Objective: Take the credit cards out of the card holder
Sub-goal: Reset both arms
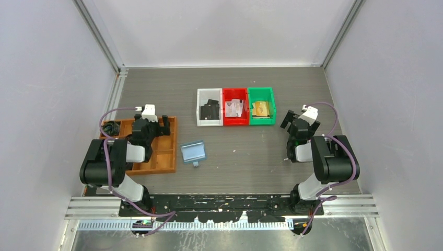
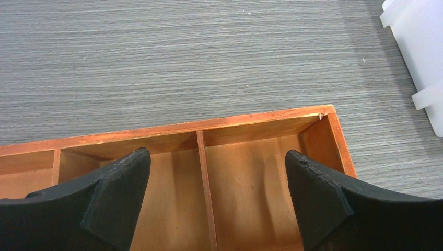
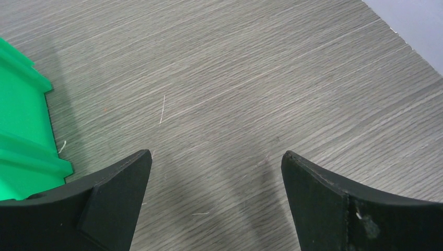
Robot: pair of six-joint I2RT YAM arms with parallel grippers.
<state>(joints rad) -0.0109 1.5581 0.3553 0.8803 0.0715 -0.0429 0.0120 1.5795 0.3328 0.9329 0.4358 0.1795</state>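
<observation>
The teal-blue card holder [image 1: 193,151] lies flat on the table between the arms, its small snap tab toward the near edge. No credit card shows apart from it; I cannot tell what it holds. My left gripper [image 1: 158,124] is open and empty over the right end of the wooden tray [image 1: 166,157], to the left of the holder. In the left wrist view the gripper [image 2: 217,157] hangs above two bare compartments. My right gripper [image 1: 294,118] is open and empty over bare table at the right, just right of the green bin; it also shows in the right wrist view [image 3: 217,157].
A white bin [image 1: 209,107], a red bin [image 1: 235,106] and a green bin [image 1: 260,106] stand in a row at the back middle, each with items inside. The green bin's corner [image 3: 23,136] is near my right gripper. The white bin's edge [image 2: 418,47] shows at the left wrist view's right.
</observation>
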